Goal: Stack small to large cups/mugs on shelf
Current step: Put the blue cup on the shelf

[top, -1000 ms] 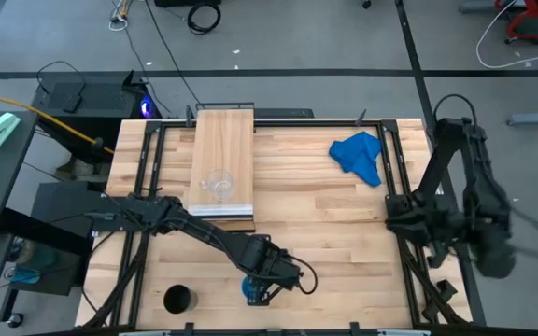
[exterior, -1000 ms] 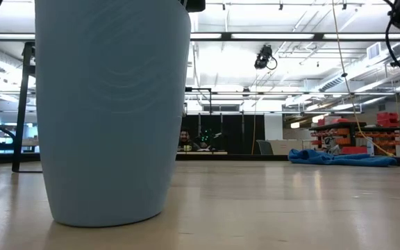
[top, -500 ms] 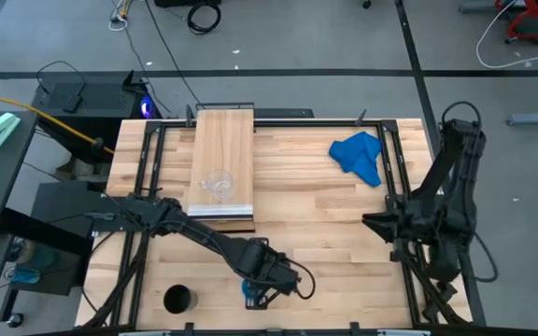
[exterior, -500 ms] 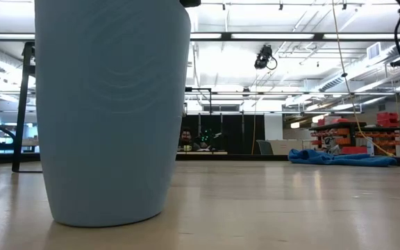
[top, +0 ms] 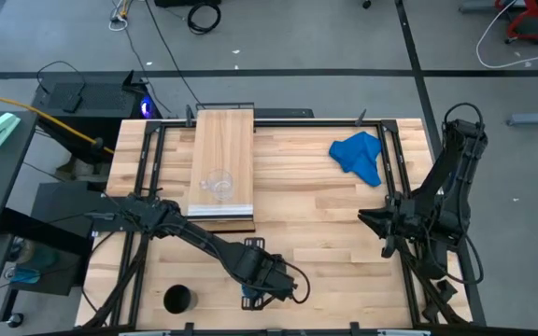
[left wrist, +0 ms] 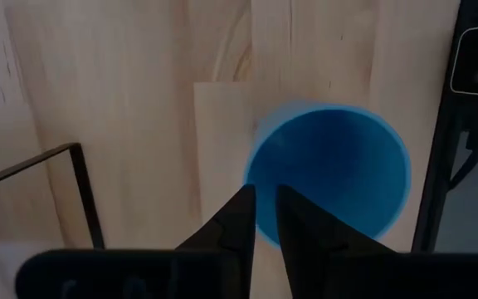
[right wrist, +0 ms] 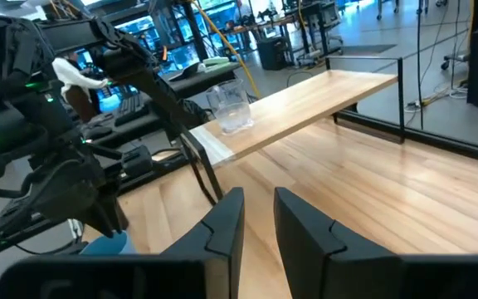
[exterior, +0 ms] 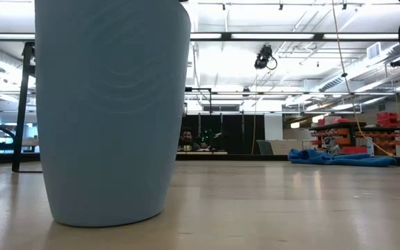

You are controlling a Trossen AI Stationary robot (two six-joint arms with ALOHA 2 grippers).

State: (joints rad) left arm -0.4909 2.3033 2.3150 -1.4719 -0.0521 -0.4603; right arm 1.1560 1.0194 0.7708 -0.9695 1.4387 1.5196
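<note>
The shelf (top: 222, 159) lies on the far left part of the tabletop (top: 316, 233), running from the far edge toward the middle. The glass cup (top: 217, 183) stands on the shelf's near end. A cloth (top: 359, 156) lies at the far right. The black cup (top: 177, 300) stands at the near left edge. The blue cup (left wrist: 329, 178) stands right of it, near the near edge, under the left gripper (left wrist: 261, 212). The right gripper (top: 370, 222) hangs over the right side.
</note>
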